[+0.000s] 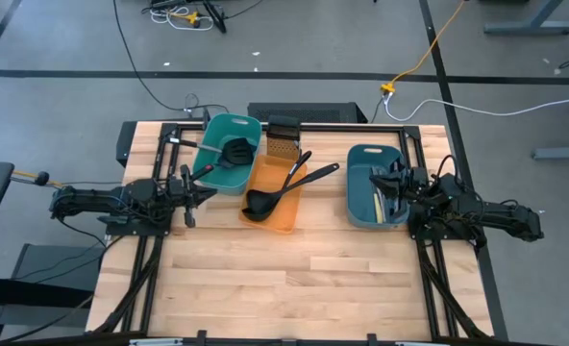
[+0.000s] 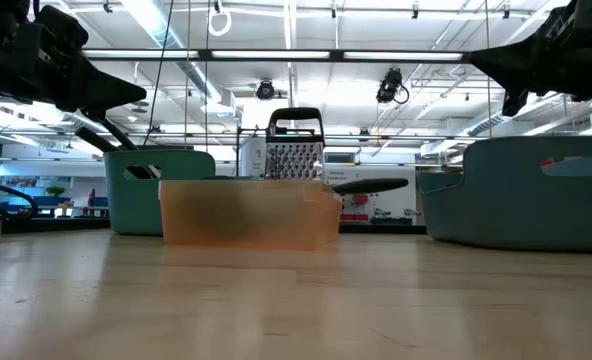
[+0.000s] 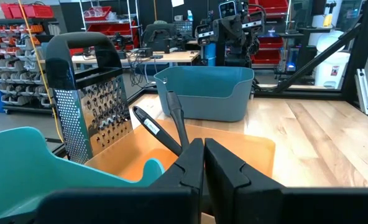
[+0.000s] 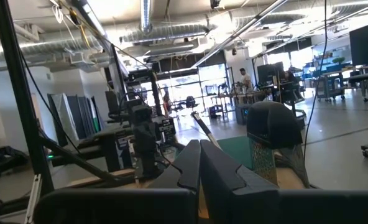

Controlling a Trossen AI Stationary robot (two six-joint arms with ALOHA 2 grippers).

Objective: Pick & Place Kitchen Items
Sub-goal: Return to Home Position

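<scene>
A black slotted spatula lies in the teal tub, its handle leaning on the tub's left rim. Two black ladles lie in the orange tub, their handles resting on its right rim. A cream-handled knife and dark utensils lie in the blue tub. My left gripper is shut and empty, raised beside the teal tub's near left corner. My right gripper is shut and empty, above the blue tub's right half.
A metal box grater stands upright at the table's far edge behind the orange tub; it also shows in the left wrist view. The three tubs stand in a row across the far half. Bare wood fills the near half.
</scene>
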